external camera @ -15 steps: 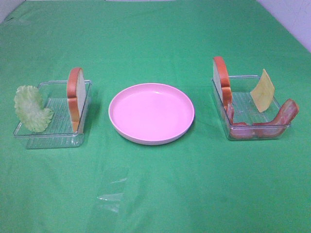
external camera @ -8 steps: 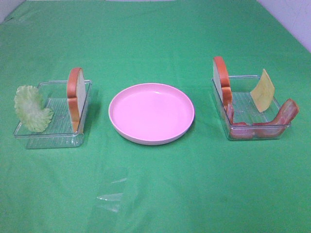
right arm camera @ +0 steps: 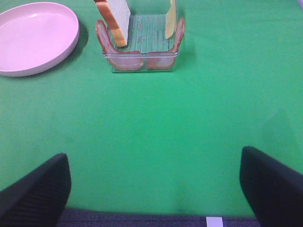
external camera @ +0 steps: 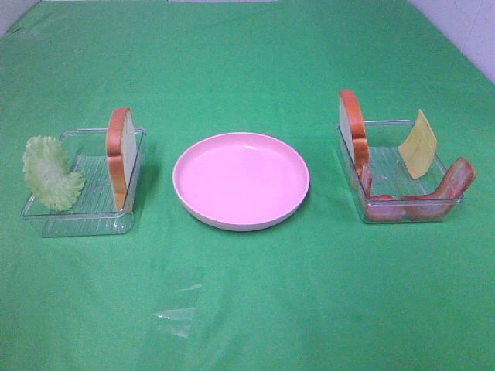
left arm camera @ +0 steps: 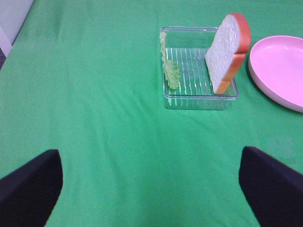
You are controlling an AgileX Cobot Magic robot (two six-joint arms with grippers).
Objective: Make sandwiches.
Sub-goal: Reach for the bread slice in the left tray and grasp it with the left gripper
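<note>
Bread slices (external camera: 118, 143), plate (external camera: 232, 225) and trays (external camera: 77, 222) sit exactly as before.

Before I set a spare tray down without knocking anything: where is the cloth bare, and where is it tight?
Widest bare cloth: in front of the plate and both trays; behind them is bare too. The gaps between plate and left tray, and plate and right tray, are narrow. The right tray is crowded.
</note>
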